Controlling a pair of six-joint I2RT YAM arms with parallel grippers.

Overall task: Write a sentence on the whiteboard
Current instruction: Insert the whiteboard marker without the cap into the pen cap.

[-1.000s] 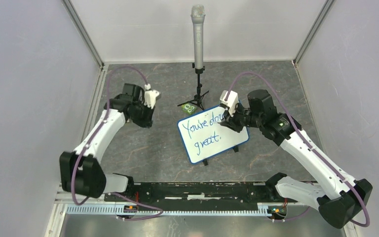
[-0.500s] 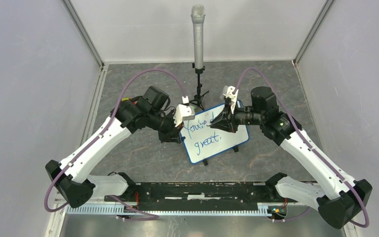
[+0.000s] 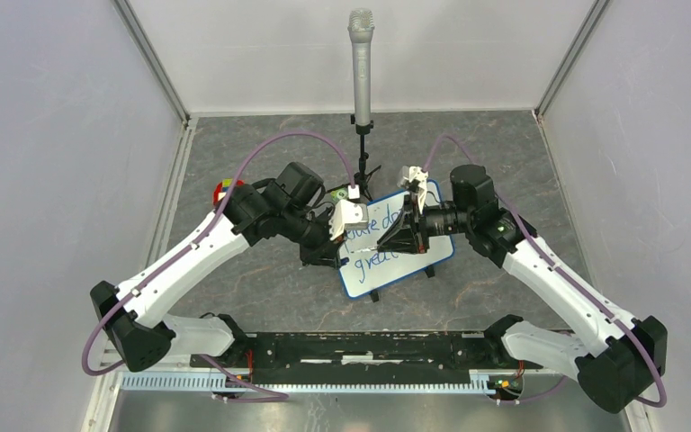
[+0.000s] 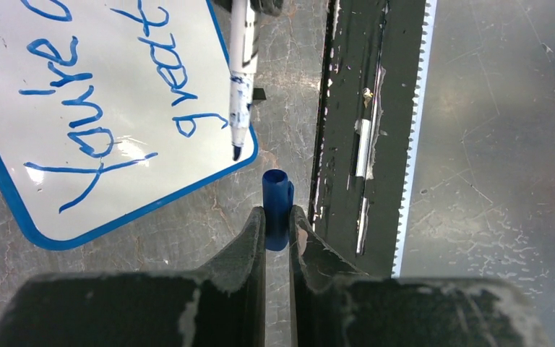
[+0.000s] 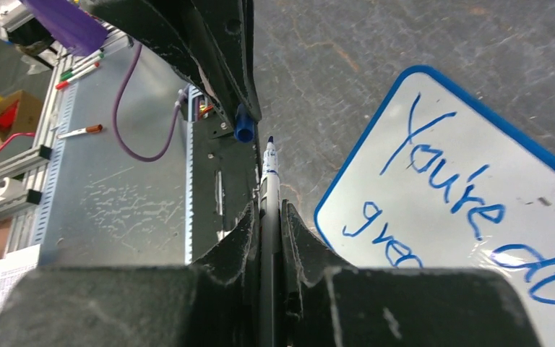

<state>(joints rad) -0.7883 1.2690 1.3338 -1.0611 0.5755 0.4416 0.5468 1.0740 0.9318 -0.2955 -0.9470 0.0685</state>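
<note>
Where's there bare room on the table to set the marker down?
Free: the strip between the whiteboard and the black rail, and the far right corner between the right arm and the wall. Crowded: above the board, where left pincer with cap and right pincer with marker meet, and around the microphone stand.

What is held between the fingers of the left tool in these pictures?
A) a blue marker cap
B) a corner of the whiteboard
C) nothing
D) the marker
A: in the left wrist view the blue cap sits clamped in the left tool, its open end facing the tip of the marker, which the right tool holds.
</note>
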